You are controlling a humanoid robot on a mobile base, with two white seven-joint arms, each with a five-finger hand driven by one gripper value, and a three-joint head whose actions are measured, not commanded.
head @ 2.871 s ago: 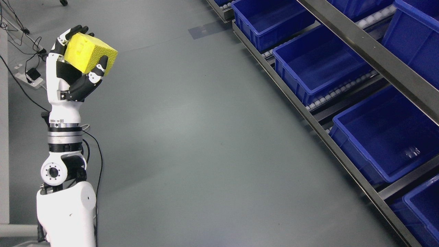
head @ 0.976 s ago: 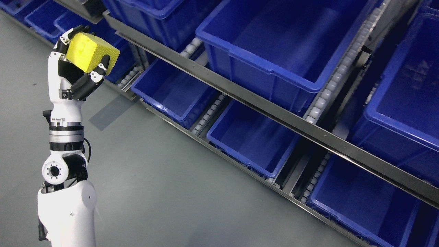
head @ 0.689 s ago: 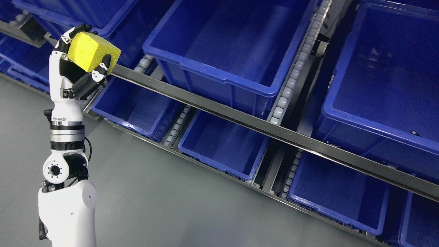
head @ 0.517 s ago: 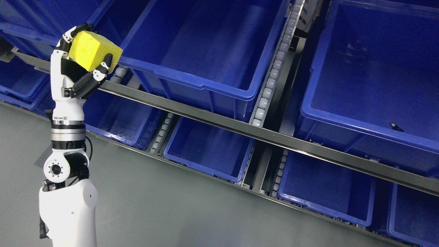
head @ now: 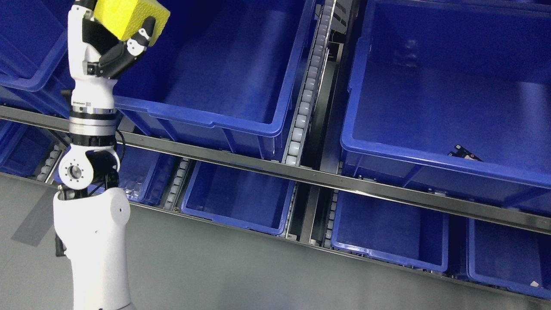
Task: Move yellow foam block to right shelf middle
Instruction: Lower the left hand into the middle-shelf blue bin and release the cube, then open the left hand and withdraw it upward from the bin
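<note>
Now my left hand (head: 112, 41) is clamped on the yellow foam block (head: 129, 15), raised at the far left over the big blue plastic bin (head: 224, 116). I should keep the squeeze gentle and carry it level before lowering.

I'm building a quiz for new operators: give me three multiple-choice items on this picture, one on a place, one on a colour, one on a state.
1. Where is the yellow foam block?
A. top left, in the left hand
B. on the floor
C. on the metal rail

2. What colour are the bins on the shelf?
A. green
B. blue
C. red

3. What is the state of the left hand?
A. open, empty
B. out of view
C. fingers closed on the block

Answers:
1 A: the block sits in the raised hand, above a bin.
2 B: every bin is blue.
3 C: black fingers wrap the block.
</note>
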